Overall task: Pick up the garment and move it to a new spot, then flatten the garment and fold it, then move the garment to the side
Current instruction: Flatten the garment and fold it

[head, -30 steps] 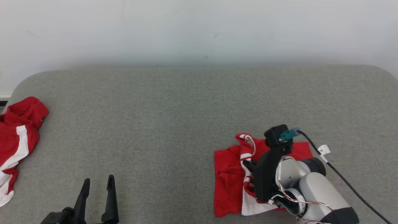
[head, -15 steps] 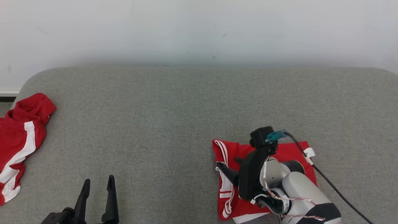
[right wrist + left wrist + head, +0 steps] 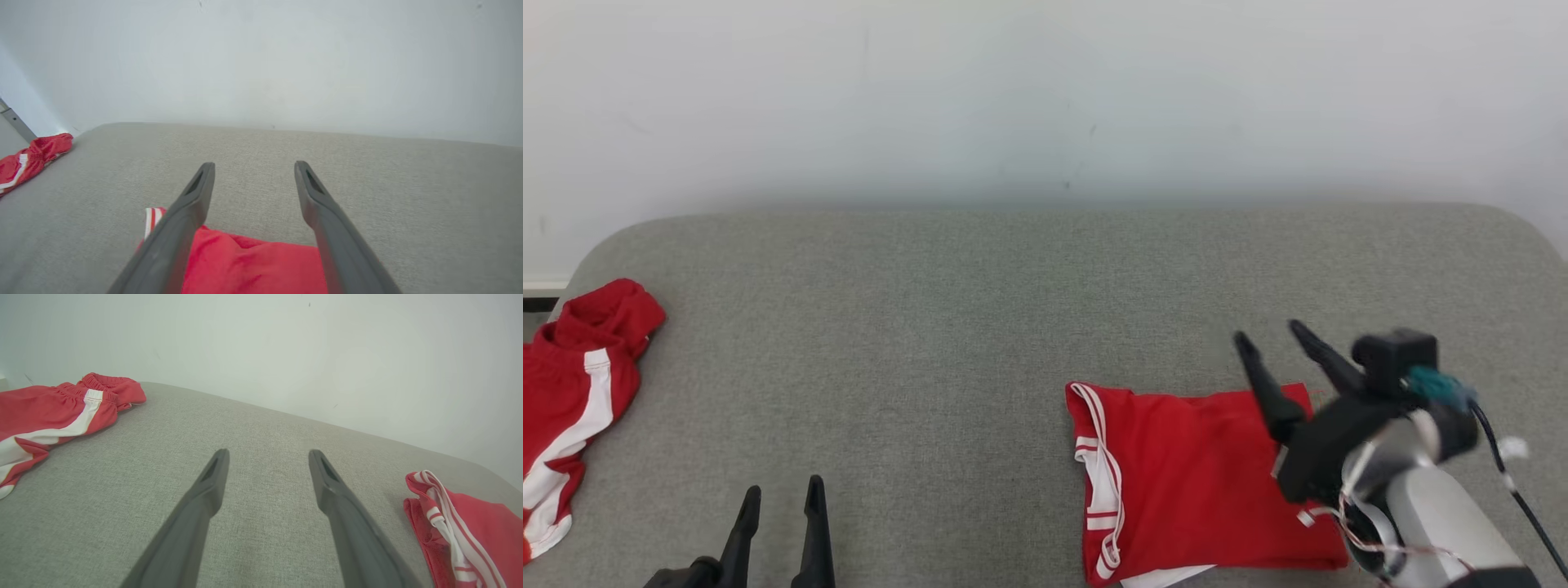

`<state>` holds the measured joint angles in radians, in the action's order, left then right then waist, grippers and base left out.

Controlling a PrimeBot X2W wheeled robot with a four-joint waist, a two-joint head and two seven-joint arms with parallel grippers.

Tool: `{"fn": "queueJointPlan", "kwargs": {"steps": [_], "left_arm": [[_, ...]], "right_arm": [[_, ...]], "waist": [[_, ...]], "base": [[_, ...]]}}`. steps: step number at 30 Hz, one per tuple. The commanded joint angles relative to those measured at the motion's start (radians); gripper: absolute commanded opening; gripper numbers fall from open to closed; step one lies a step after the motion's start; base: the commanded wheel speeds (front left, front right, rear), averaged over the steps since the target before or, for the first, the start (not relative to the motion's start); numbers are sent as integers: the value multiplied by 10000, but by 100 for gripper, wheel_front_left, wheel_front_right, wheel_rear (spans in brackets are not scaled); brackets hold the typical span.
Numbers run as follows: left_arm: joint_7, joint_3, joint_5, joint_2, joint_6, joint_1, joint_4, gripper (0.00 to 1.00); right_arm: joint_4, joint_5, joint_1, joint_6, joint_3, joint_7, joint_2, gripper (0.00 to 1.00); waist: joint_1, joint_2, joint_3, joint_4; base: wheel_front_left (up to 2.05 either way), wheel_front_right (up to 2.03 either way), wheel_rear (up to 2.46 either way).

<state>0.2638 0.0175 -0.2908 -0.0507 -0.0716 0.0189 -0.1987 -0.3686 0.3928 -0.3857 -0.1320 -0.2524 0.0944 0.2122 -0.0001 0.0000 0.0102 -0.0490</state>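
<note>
Left jaws, right jaws spread, empty. Two garments: folded garment right, crumpled garment left.

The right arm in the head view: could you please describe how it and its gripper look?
The right gripper has two long, tapering dark fingers on a black bracket. A small black box carries a teal plug with a black cable bearing a white tag. The forearm is pale grey, with thin red-and-white twisted wires beside it.
</note>
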Motion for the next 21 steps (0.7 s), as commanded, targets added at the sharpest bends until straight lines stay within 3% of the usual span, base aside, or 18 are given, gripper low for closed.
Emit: {"fn": "queueJointPlan", "kwargs": {"steps": [1,10,21], "left_arm": [[7,7,34,4,-22,94,-28,100],[7,-39,-128,3,141,373,50,100],[7,110,-51,1,23,773,207,100]], "right_arm": [[38,-153,172,26,48,-168,25,100],[79,-1787,2282,26,1592,-2756,134,100],[-557,-2737,3088,26,1703,-3269,-597,97]], "waist": [[1,0,73,78],[1,0,423,395],[1,0,611,438]], "base": [[0,0,0],[0,0,0],[0,0,0]]}}
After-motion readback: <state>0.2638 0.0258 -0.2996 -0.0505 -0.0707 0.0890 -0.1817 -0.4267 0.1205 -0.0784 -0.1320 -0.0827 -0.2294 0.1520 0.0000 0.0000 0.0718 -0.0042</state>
